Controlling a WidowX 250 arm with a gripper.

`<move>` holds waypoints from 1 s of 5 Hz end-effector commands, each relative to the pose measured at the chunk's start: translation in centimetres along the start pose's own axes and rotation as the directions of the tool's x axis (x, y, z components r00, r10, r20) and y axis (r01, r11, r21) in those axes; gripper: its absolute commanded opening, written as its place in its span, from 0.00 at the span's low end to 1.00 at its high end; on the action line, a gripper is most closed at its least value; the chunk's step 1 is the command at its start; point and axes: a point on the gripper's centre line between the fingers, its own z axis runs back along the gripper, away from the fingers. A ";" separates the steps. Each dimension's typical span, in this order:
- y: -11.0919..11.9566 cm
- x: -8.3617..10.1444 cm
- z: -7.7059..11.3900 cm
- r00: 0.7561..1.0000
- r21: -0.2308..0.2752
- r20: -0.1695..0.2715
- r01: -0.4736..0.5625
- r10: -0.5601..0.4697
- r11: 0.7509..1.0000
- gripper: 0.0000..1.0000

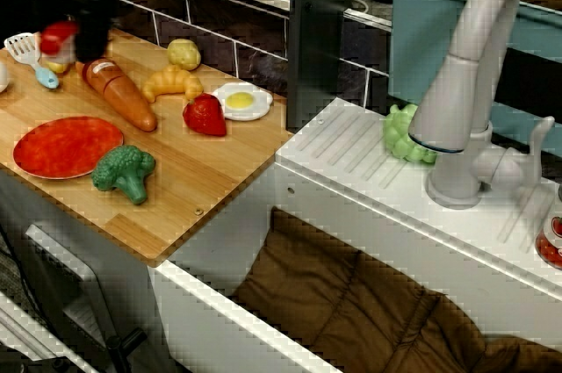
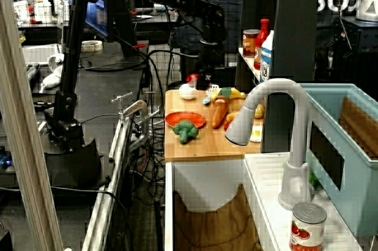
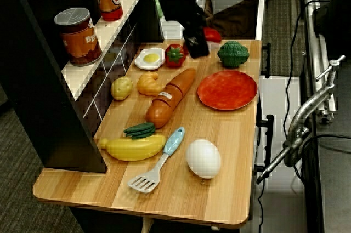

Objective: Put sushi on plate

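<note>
The jaws are seen closed about the sushi (image 1: pixel 58 37), with only a narrow gap set by the block. The contact faces are blurred and partly hidden by the dark body of the gripper (image 3: pixel 198 41), so the depth of the grip cannot be told. The sushi is held between the jaws, clear of the wooden board (image 1: pixel 202 189). It is already over the plate (image 1: pixel 66 147), which lies below the jaws. Several faults are to be expected from this position. If the block is held only at its edge, it is judged likely to slip or rotate during travel, because the glossy red slab offers little friction. If the jaws are opened from height, the block is likely to bounce or roll off the plate. The broccoli (image 1: pixel 124 171) stands just beside the plate rim, and the carrot (image 1: pixel 123 96) lies beside the plate. Either may be struck if the descent is made low or early. The strawberry (image 1: pixel 205 115) is also red and lies beyond the carrot, but it is not involved. The sushi is shown as a small block with a glossy red top over a white base. Its outline is smeared, and no finer detail can be read.
</note>
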 end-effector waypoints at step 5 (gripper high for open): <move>-1.9 -3.2 0.5 0.996 0.002 0.006 0.084 -0.084 0.996 1.00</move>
